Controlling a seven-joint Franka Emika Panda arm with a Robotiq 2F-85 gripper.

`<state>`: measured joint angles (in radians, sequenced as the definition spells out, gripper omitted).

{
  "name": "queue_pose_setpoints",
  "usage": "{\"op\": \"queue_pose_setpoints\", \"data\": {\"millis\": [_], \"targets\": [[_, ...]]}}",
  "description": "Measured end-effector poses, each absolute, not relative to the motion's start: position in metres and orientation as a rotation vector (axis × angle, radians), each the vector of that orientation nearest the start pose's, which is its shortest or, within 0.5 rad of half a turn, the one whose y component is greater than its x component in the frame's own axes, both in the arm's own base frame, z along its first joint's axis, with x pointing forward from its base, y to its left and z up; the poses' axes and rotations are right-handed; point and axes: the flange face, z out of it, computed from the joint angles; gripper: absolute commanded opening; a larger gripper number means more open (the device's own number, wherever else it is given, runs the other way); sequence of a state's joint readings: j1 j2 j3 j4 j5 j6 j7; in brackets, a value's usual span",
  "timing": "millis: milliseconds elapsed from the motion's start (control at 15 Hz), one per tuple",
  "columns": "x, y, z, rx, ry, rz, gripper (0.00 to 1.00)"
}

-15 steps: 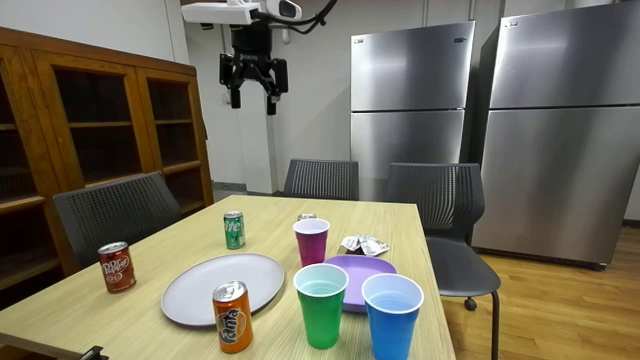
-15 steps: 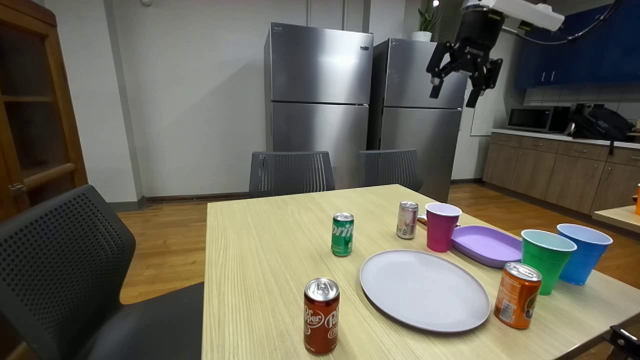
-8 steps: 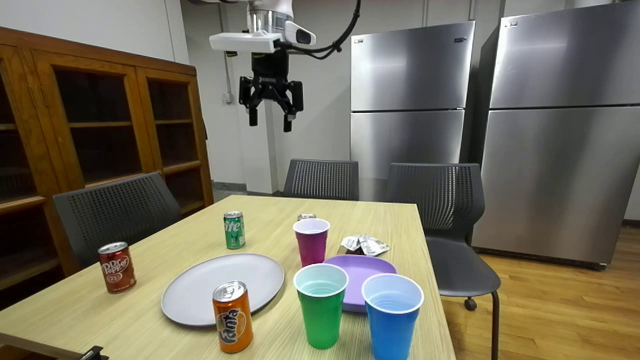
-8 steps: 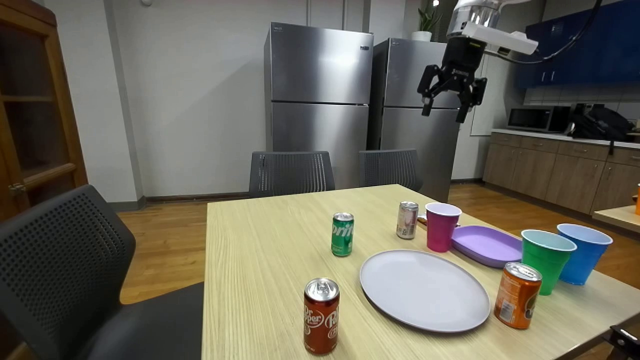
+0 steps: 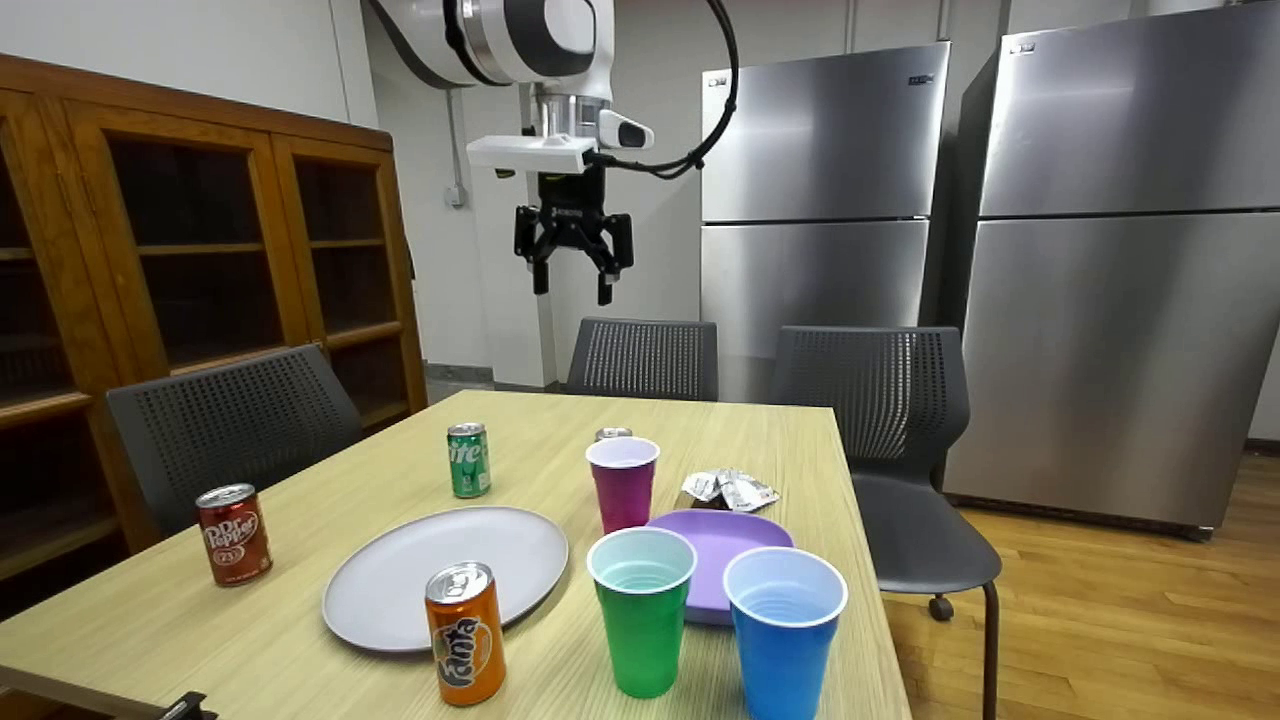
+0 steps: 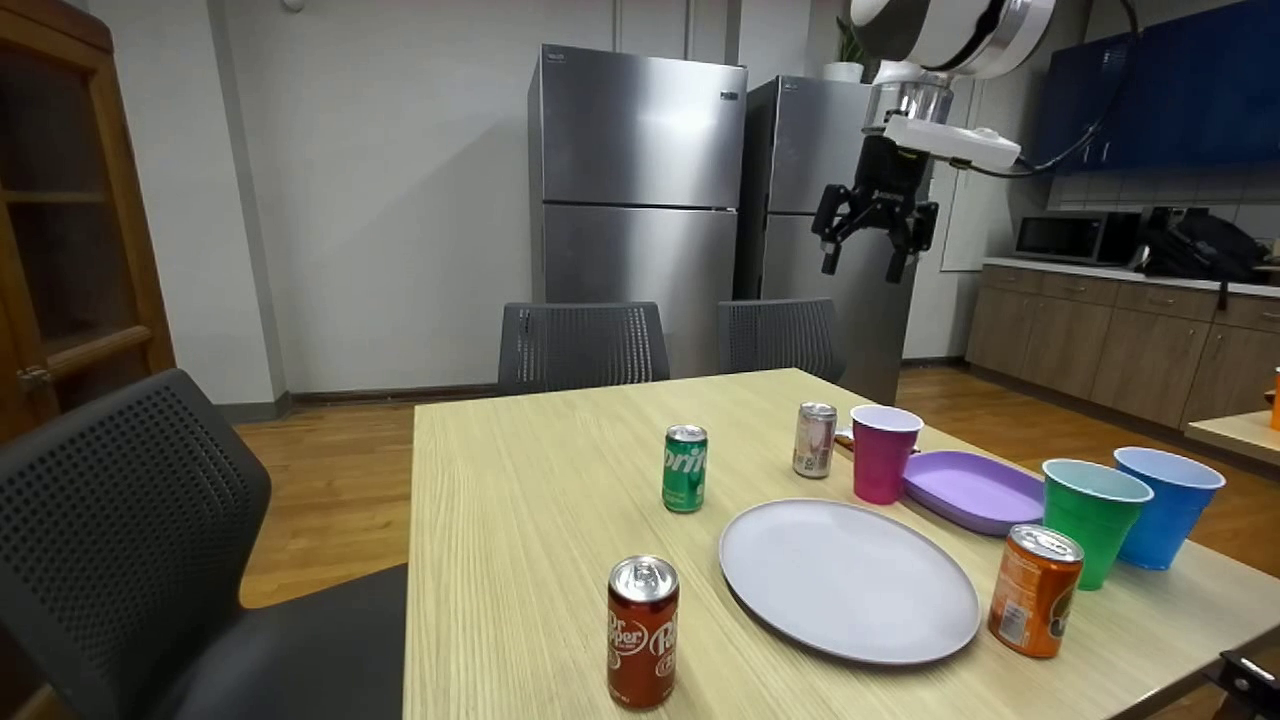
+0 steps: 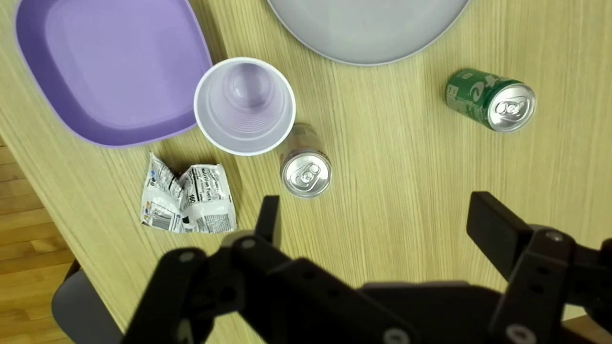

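In the wrist view, your gripper (image 7: 376,210) hangs released, jaws wide; a smooth metal soda can (image 7: 306,174) stands at its ten o'clock, just beside a plastic cup (image 7: 246,107), pale and ringed inside.

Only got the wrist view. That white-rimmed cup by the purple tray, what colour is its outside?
Observer: It's a magenta cup in both exterior views.
Operator: Anything standing out of my frame?
Observer: Yes: a green cup, a blue cup, a Dr Pepper can and a Fanta can, all upright on the table.
Operator: Am I close to the table?
Observer: No, the gripper hangs well above it in both exterior views.
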<state>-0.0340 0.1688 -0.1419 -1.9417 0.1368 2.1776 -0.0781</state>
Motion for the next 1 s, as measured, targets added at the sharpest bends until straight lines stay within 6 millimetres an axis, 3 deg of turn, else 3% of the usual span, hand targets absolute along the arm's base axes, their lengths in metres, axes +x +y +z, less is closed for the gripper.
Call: {"op": "queue_pose_setpoints", "data": {"millis": [1000], "targets": [[0.667,-0.099,0.288,-3.146,0.336,-0.064,1.0]]}}
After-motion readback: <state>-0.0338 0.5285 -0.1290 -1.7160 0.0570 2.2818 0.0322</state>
